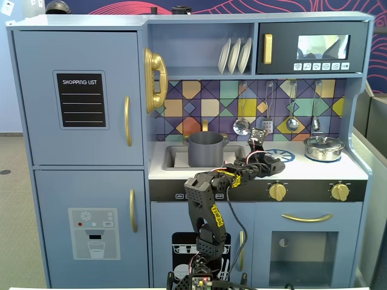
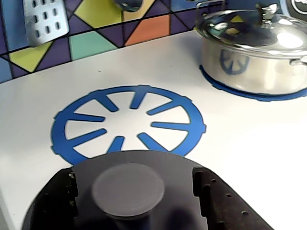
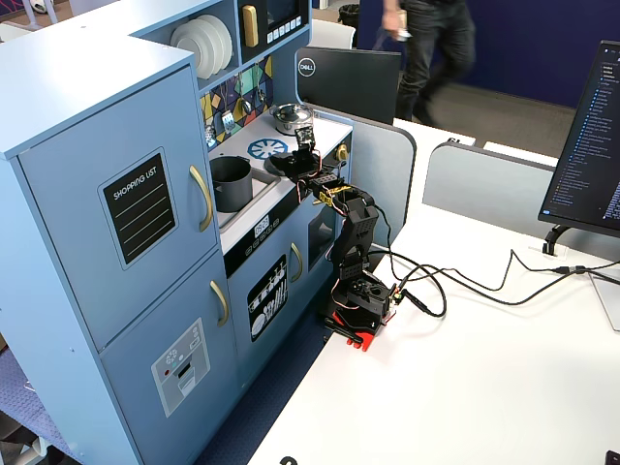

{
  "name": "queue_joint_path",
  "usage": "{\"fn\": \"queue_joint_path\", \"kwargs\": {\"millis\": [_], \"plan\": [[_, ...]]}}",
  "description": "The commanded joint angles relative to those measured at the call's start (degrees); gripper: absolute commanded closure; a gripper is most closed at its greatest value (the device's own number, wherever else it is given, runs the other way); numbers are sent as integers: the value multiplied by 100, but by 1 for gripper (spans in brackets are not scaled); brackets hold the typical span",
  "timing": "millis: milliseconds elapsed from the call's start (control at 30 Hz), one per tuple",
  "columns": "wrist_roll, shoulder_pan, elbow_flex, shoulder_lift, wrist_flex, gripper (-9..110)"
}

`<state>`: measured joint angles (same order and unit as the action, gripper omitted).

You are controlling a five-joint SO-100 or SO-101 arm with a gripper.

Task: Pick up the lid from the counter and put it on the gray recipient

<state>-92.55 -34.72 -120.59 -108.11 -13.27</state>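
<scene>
Two black claw [image 2: 134, 191] jaws stand open around the flat dark gray lid's [image 2: 128, 189] knob; a narrow grip there risks tilting before reaching the gray cylindrical pot [image 1: 206, 149].

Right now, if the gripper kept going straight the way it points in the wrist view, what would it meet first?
The gripper straddles the lid and points across the blue burner print. Straight on, nothing stands on that print; the tiled backsplash probably comes first. The silver pot sits off to the right, though depth is unclear.
</scene>
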Motion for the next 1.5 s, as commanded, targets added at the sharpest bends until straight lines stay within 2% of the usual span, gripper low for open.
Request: {"fn": "queue_joint_path", "kwargs": {"millis": [0,200,400,667,900,1200,1467], "plan": [[35,-44,466,-9,-167,81],[97,-26,457,114,-149,84],[97,105,308,132,-211,102],[149,264,431,123,-264,102],[-123,255,1441,44,62,102],[0,694,2944,-378,1248,102],[220,1696,3164,-984,2215,102]]}}
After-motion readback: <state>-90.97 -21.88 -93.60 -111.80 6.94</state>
